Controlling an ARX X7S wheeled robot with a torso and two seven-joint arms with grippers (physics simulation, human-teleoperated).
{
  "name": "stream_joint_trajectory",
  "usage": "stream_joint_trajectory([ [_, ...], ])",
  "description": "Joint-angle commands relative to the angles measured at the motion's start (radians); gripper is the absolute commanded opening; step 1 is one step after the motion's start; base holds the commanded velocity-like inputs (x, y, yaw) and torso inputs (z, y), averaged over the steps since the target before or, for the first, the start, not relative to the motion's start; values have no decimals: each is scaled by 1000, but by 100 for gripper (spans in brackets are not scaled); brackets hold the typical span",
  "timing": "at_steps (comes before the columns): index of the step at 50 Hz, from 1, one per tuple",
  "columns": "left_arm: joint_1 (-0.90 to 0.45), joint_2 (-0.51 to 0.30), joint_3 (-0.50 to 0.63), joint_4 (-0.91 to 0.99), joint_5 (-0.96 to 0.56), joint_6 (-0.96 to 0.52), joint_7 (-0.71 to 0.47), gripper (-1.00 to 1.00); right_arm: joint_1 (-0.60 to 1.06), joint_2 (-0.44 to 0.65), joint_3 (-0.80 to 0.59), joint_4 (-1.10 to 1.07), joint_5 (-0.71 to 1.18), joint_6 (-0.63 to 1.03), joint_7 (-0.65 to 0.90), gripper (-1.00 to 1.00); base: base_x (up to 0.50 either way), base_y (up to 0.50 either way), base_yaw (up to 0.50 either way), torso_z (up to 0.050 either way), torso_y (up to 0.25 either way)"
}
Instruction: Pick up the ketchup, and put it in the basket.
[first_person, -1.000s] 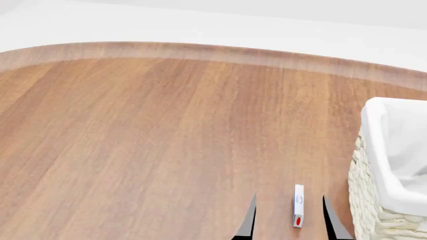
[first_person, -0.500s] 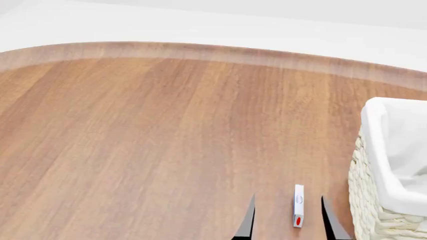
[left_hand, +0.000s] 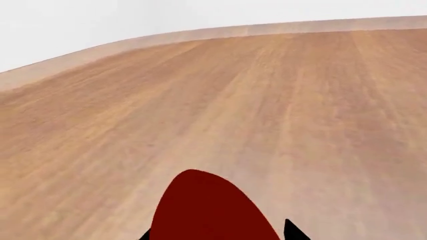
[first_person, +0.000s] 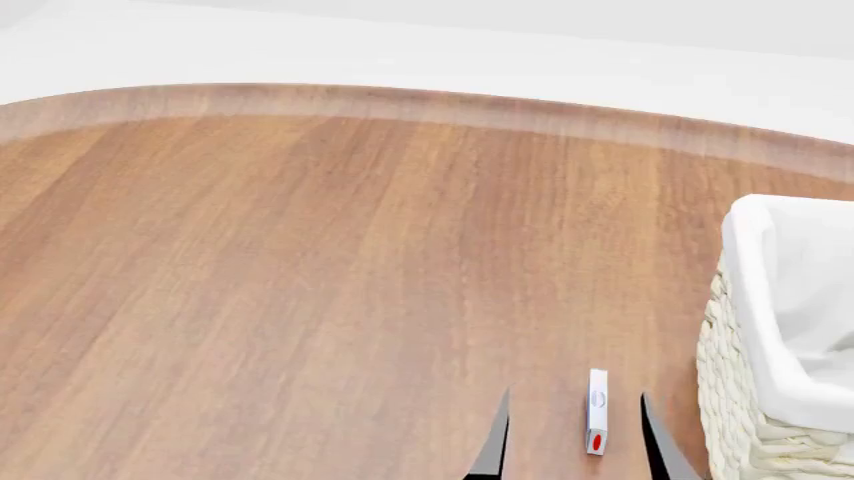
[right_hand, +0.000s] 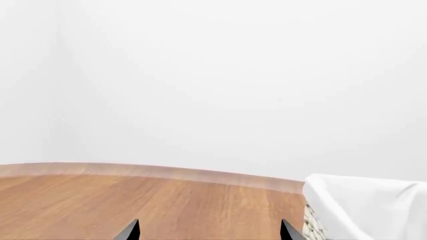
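While the table (first_person: 334, 280), box and basket sat exactly as a second before, the right gripper (first_person: 574, 395) had narrowed a little: its basket-side finger had crept inward. Its fingers were still spread apart, holding nothing, poking in at the head view's near edge. The small white-red box (first_person: 597, 412) lay on the table between those two fingers, closer to the basket-side one; contact couldn't be judged.

The basket (first_person: 737, 400) stood at the table's right, just beside that gripper and partly cut off by the frame. Only its white liner showed inside.

The ketchup could not be made out for certain. A dark red rounded shape (left_hand: 207, 210) filled the space between the left gripper's (left_hand: 217, 231) black tips, right up against the wrist camera. Couldn't tell whether that was the bottle, or whether the fingers were clamped on it.
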Motion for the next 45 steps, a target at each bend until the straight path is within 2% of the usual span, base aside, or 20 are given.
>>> stream_joint_trajectory([
  [1,54,13,-33,265,-43,-174,-36,-100,-1,-14,14,18,-22,-25,-19,100,0,0,0,0,0],
  [8,106,-1,-36,496,-69,-303,-87,-100,2,-12,12,21,-20,-27,-17,100,0,0,0,0,1],
  [13,122,-34,-23,739,-138,-499,-125,-100,2,-11,10,23,-19,-28,-16,100,0,0,0,0,0],
  [16,93,-67,8,836,-142,-625,-152,-100,4,-9,10,21,-17,-27,-14,100,0,0,0,0,0],
  [19,69,-85,21,882,-166,-684,-152,-100,3,-8,10,20,-15,-26,-13,100,0,0,0,0,0],
  [27,-151,-166,103,988,-251,-981,-166,-100,4,-4,10,19,-12,-27,-10,100,0,0,0,0,0],
  [33,-318,-178,233,943,-210,-1050,-120,-100,7,-2,8,28,-9,-31,-10,100,0,0,0,0,0],
  [45,-692,-145,328,791,-262,-1215,-40,-100,9,4,8,31,-4,-35,-7,100,0,0,0,0,1],
])
